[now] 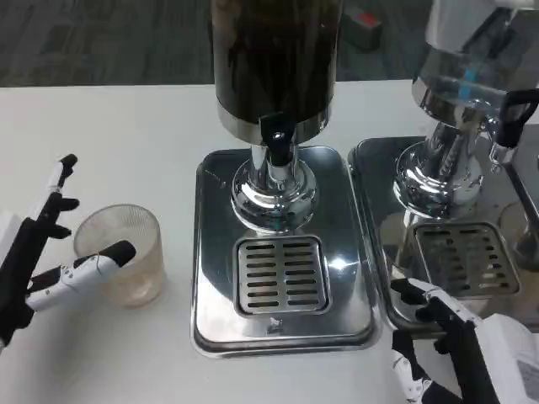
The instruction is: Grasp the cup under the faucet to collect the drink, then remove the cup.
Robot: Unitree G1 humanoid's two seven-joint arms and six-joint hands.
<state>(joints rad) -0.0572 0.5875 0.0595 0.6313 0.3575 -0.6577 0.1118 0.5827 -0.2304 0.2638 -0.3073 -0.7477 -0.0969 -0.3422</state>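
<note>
While the clear plastic cup (120, 252) stands upright on the white table (126, 126), left of the dark drink dispenser's (274, 59) steel drip tray (282, 252), the left hand (50, 252) nears it from the left, fingers spread wide, one black-tipped finger in front of the near wall, nothing gripped. Bottom right, the right hand (446, 349) waits loosely open beside a second dispenser (463, 101).

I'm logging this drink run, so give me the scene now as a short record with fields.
cup: clear plastic cup, upright on the white table, left of the drip tray
cup contents: looks empty
left hand: left hand open, nearing the cup from the left, thumb in front of it; contact unclear
right hand: right hand at the lower right, holding nothing
faucet: black tap of the dark dispenser, over the grated drip tray; no cup under it
</note>
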